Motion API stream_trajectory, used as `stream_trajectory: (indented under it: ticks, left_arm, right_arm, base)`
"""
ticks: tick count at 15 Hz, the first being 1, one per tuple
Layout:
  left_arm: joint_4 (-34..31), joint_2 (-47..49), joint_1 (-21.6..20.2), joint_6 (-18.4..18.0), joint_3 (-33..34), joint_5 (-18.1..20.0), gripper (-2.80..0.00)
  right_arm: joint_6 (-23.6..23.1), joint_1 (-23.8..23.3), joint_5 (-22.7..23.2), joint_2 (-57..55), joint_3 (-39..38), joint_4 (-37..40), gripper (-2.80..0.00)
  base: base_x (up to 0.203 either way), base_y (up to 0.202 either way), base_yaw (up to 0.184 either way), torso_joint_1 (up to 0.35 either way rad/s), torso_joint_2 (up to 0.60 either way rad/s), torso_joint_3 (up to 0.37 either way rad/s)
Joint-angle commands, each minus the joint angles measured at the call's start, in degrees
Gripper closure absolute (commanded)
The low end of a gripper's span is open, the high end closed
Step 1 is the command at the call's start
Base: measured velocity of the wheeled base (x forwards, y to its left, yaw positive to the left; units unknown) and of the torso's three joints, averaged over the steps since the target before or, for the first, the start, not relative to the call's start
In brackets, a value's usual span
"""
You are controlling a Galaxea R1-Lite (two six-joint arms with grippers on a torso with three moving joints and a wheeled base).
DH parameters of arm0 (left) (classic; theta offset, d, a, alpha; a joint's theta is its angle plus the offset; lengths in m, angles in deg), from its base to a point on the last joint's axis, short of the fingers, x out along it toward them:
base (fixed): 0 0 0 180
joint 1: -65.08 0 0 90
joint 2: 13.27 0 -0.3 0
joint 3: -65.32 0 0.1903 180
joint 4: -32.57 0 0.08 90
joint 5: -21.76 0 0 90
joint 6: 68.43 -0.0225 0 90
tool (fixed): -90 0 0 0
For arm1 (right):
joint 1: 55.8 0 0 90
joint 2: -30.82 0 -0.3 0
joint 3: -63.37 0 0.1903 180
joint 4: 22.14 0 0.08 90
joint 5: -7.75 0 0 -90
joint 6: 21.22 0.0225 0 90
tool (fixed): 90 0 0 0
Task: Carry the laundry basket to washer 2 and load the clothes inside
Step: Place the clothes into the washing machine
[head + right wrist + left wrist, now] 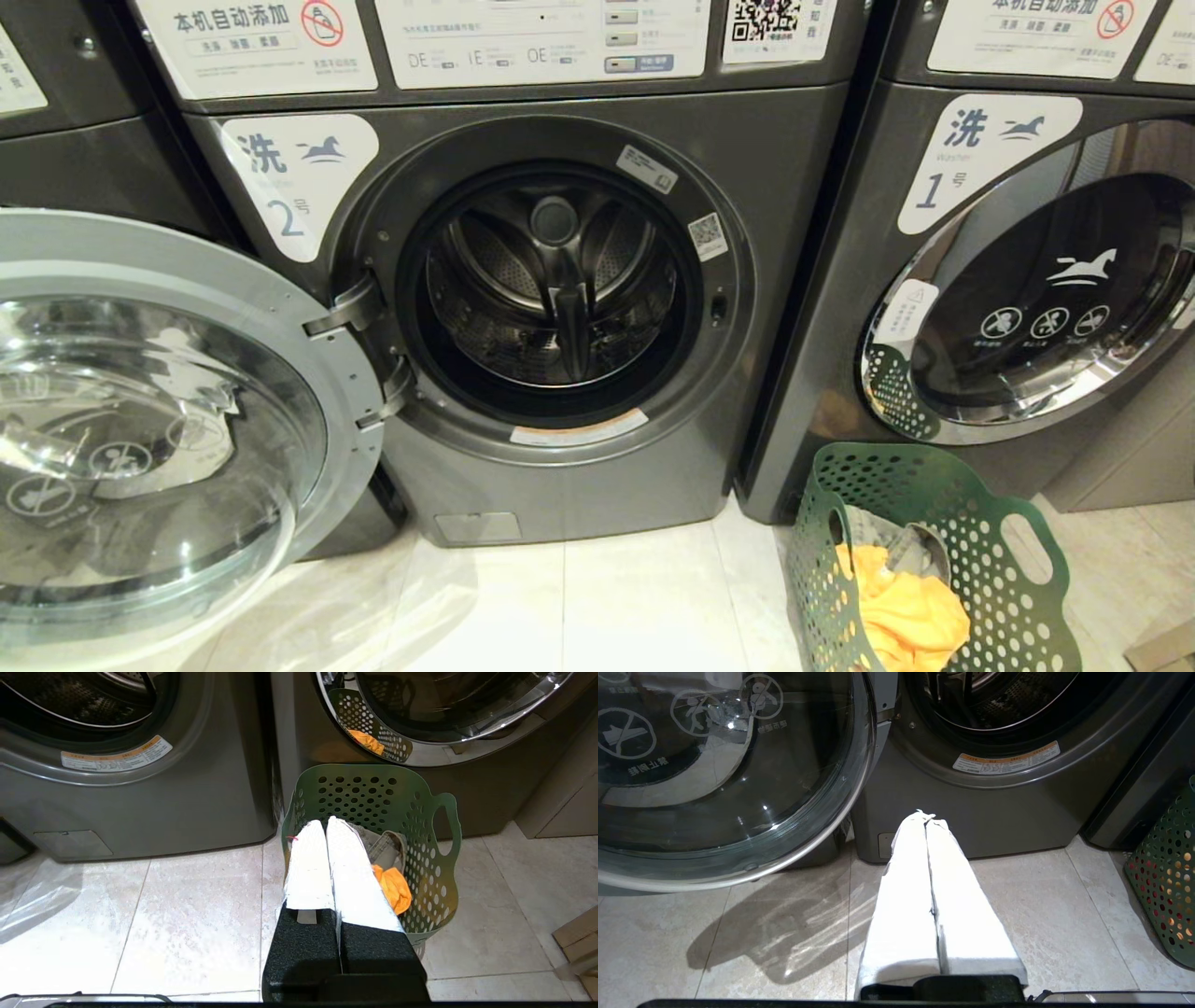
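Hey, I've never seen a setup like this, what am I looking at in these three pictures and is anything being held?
A two-armed wheeled robot is in a laundry room. One picture looks down from its head; the others come from cameras behind each gripper. The dark grey front-load washer labelled 2 has its round glass door swung open and its drum looks empty. A dark green perforated plastic laundry basket stands on the tiled floor before washer 1, holding a yellow garment and a greyish piece. The white-padded left gripper and right gripper are shut, holding nothing.
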Motion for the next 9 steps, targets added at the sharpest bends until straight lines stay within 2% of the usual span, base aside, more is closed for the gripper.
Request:
stream_trajectory:
  ticks: [1, 9]
  left_arm:
    - [0.02, 0.09, 0.07, 0.01, 0.35, -0.03, 0.00]
    - [0.02, 0.09, -0.01, -0.07, 0.35, -0.03, 0.00]
  right_arm:
    - [0.01, 0.00, 0.00, -0.06, 0.00, 0.00, 0.00]
    - [0.01, 0.00, 0.00, -0.06, 0.00, 0.00, 0.00]
  base:
    - [0.000, 0.000, 0.000, 0.000, 0.00, 0.000]
    - [0.000, 0.000, 0.000, 0.000, 0.00, 0.000]
